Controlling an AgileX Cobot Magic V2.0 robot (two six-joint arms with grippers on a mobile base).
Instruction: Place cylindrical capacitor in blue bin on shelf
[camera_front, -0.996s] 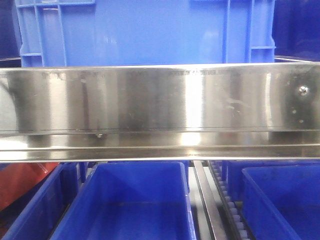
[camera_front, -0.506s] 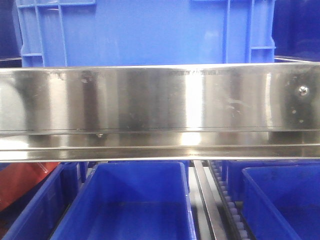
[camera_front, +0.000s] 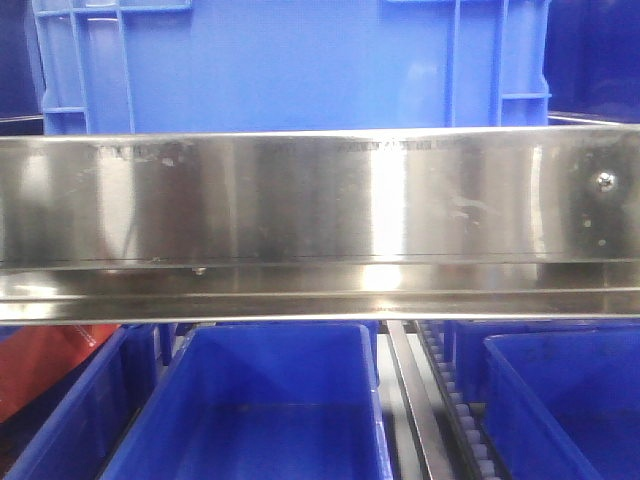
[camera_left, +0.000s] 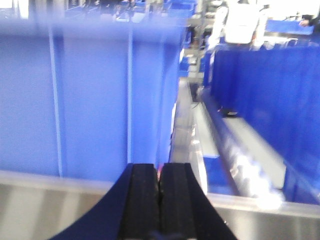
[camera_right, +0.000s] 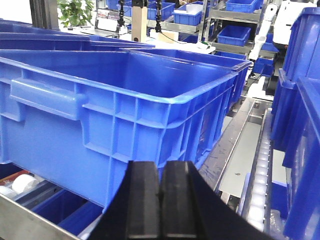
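The shelf (camera_front: 320, 200) front rail bears reflections and small marks, no lettering. Above the rail stands a blue bin (camera_front: 290, 65). Left tool (camera_left: 159, 182) and right tool (camera_right: 160, 192) are both pressed closed, apparently empty. No capacitor visible.

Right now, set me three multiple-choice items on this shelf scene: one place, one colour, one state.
1. Where does the large blue bin stand relative to the shelf rail?
A. above, behind it
B. below it
C. hanging on its front

2. What colour is the object at lower left?
A. green
B. red-orange
C. white

3. How do the right gripper jaws stand?
A. wide apart
B. pressed together
C. out of view

Answers: A, the bin rises over the rail; B, red-orange shows beside the lower bins; B, the pads meet with nothing visible between.
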